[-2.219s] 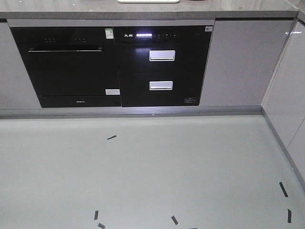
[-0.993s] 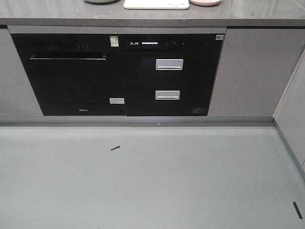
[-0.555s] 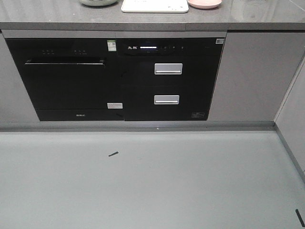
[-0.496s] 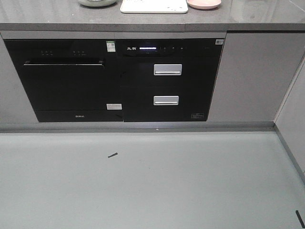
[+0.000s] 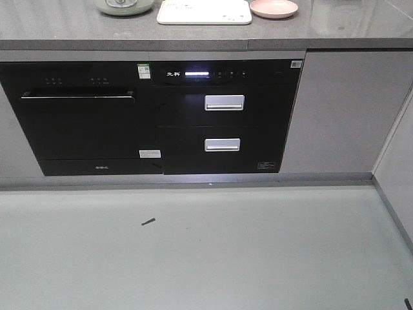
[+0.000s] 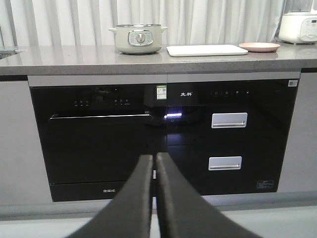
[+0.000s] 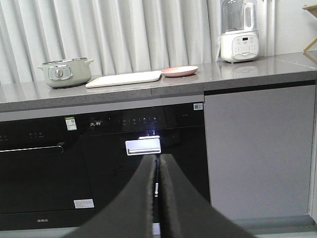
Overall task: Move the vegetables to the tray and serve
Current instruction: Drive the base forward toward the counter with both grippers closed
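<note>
Grey countertop (image 6: 74,54), pale green pot (image 6: 138,38), pink plate (image 6: 259,47), white blender (image 7: 239,47), black built-in appliances (image 5: 84,129) beneath

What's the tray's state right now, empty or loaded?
Empty, it seems: the tray lies flat on the counter between pot and pink plate, nothing rising above its rim in either wrist view.

We see soft, even indoor light with only faint shadows, the darkest under the counter (image 5: 193,46) edge. The display strip (image 5: 197,73) glows white, and a bluish glare spot sits on the glossy black appliance front (image 6: 99,148). The pale curtains (image 7: 124,34) look backlit. Close to each lens, the left gripper (image 6: 154,171) and right gripper (image 7: 157,171) are slightly soft, and the front view is mildly grainy
</note>
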Robot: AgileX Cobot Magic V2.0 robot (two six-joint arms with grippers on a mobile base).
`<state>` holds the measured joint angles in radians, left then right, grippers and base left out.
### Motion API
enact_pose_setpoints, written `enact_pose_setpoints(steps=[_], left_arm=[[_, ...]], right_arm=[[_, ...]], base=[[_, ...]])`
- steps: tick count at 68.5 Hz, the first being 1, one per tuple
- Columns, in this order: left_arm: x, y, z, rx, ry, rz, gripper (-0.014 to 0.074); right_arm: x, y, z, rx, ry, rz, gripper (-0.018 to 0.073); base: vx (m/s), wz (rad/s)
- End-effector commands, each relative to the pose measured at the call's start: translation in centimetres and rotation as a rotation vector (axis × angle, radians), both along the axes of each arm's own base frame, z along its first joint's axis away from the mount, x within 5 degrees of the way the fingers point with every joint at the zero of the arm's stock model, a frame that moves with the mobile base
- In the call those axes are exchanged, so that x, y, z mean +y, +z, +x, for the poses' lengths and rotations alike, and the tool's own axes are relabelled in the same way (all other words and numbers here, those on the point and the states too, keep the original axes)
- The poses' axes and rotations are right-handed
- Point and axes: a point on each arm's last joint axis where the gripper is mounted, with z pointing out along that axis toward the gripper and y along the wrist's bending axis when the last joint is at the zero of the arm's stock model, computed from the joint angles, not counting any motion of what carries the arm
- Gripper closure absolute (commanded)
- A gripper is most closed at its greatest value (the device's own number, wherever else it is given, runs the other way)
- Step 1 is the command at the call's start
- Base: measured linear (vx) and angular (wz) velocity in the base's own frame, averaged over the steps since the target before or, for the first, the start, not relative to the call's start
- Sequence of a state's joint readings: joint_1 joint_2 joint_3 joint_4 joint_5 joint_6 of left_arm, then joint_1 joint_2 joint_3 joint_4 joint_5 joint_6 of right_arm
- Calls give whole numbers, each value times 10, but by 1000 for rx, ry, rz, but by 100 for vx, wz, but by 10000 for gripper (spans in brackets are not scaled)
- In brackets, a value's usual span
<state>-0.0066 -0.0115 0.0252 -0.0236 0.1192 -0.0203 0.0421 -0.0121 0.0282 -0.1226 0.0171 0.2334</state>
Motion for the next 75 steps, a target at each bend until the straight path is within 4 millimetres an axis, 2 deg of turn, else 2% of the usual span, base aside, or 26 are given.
enact_pose_setpoints(steps=[1, 75], left_arm=[[0, -2, 0, -61, 3, -3, 602], [0, -2, 0, -61, 3, -3, 602]], right_arm=[[1, 2, 0, -66, 2, -15, 561], [1, 2, 0, -67, 2, -15, 561]], base=[[13, 0], [10, 0]])
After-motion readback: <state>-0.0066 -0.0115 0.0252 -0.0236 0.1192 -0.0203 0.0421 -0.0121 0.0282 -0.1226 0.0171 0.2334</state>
